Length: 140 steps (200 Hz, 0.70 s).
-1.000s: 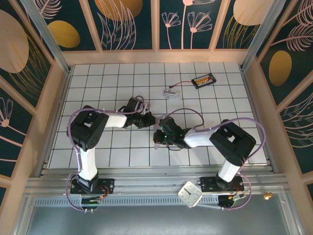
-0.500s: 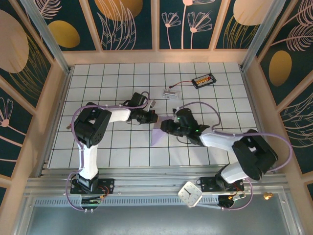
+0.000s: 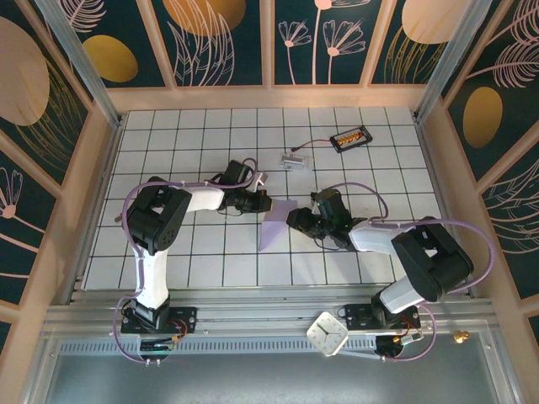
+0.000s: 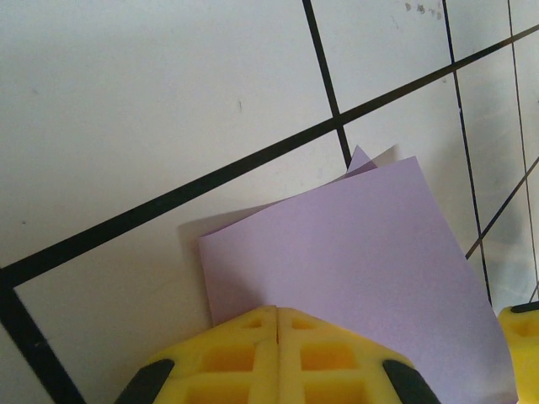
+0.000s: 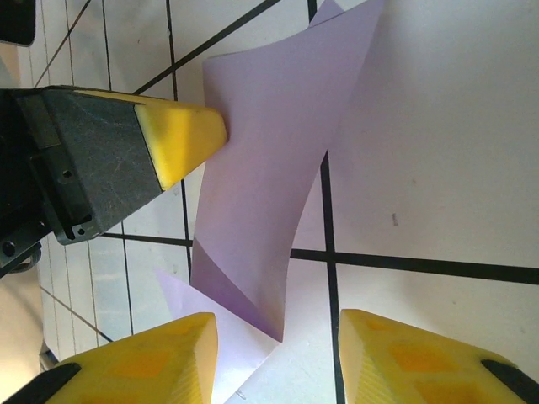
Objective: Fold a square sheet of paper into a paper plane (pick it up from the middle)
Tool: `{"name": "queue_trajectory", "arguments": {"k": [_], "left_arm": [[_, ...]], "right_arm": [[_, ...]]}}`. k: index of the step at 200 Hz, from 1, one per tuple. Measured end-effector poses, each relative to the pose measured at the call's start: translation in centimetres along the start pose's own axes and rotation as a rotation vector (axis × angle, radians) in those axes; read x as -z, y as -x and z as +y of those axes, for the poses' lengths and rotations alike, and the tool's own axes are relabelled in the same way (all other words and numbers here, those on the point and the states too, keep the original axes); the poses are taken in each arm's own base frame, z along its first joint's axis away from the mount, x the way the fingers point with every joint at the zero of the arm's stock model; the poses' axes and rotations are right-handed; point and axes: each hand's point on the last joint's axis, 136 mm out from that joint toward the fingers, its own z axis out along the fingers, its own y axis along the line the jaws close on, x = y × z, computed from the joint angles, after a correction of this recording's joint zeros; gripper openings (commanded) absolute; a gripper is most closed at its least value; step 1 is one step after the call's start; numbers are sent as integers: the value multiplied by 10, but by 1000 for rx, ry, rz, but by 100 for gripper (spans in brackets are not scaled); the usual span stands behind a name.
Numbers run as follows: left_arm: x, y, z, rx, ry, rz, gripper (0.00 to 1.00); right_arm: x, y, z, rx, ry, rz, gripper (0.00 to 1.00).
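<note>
The lavender square sheet of paper (image 3: pixel 274 227) is folded over and stands bowed above the white tiles at mid-table. My left gripper (image 3: pixel 265 203) is shut on its upper left edge; in the left wrist view the yellow fingers (image 4: pixel 253 337) meet with no gap and the sheet of paper (image 4: pixel 354 252) spreads out beyond them. My right gripper (image 3: pixel 296 220) is just right of the paper and open. In the right wrist view the right gripper (image 5: pixel 278 324) has the paper's (image 5: pixel 269 168) lower folded corner between its spread fingers, untouched. The left fingertip (image 5: pixel 181 130) pinches the paper's side.
A small clear plastic piece with a wire (image 3: pixel 293 160) and a black holder (image 3: pixel 349 138) lie at the back of the tiled table (image 3: pixel 168 168). A white clock-like square (image 3: pixel 327 332) rests on the near rail. Wooden walls close in both sides.
My right gripper has opened, let go of the paper and drawn back to the right as its arm swung outward. The left gripper stays shut on the paper, shifted slightly right.
</note>
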Motion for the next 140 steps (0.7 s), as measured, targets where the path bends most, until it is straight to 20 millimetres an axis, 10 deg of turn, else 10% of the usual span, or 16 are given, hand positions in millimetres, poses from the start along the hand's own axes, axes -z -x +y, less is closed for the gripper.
{"name": "queue_trajectory", "arguments": {"k": [49,90,140], "left_arm": [[0,0,0,-1,1,-1,6],[7,4,-6,-2,11,-17,38],[82,-8,-25,-54,98,-242,41]], "right_arm": [[-9,-1,2,-12,34,14,11],[-10,-2,-1,-28,18,10,0],[-11,-21,-3,-133,-52,22,0]]}}
